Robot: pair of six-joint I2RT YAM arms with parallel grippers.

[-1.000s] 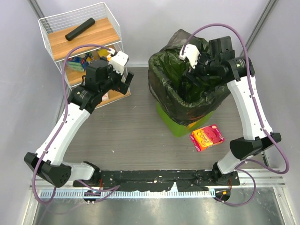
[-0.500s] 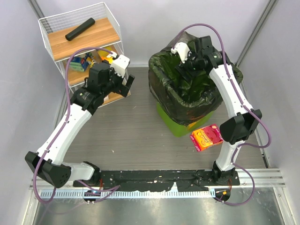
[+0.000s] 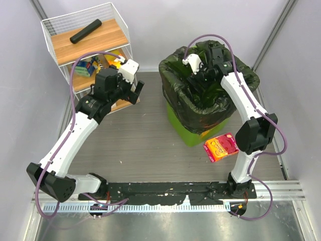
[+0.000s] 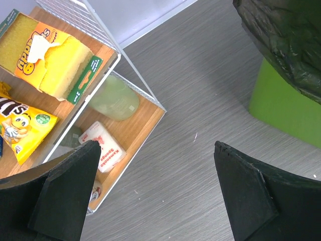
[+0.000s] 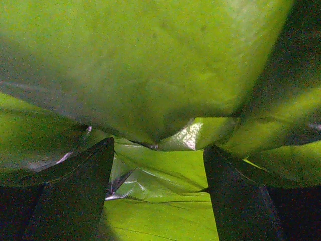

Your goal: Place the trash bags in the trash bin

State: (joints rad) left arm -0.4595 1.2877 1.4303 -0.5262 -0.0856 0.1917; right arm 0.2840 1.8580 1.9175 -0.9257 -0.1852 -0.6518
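Observation:
The glossy black trash bag [image 3: 190, 108] lines the lime-green trash bin [image 3: 184, 134] and hangs over its rim. My right gripper [image 3: 202, 80] reaches down into the lined bin from above. In the right wrist view its jaws [image 5: 158, 173] stand open, and the thin bag film [image 5: 150, 186] lies ahead of them, stretched against the green wall. My left gripper [image 3: 134, 90] hovers open and holding nothing over the table beside the shelf. In the left wrist view its fingers [image 4: 155, 165] frame bare tabletop, with the bag [image 4: 286, 40] and the bin [image 4: 281, 110] at the upper right.
A white wire shelf [image 3: 50, 25] stands at the back left with a slim black roll [image 3: 85, 31] on top and snack packs on its lower boards [image 4: 50, 60]. A pink packet [image 3: 221, 146] lies on the table just in front of the bin.
My right arm has swung left and lowered its gripper into the lined bin, pressing the bag's raised back flap down. The left arm has barely moved.

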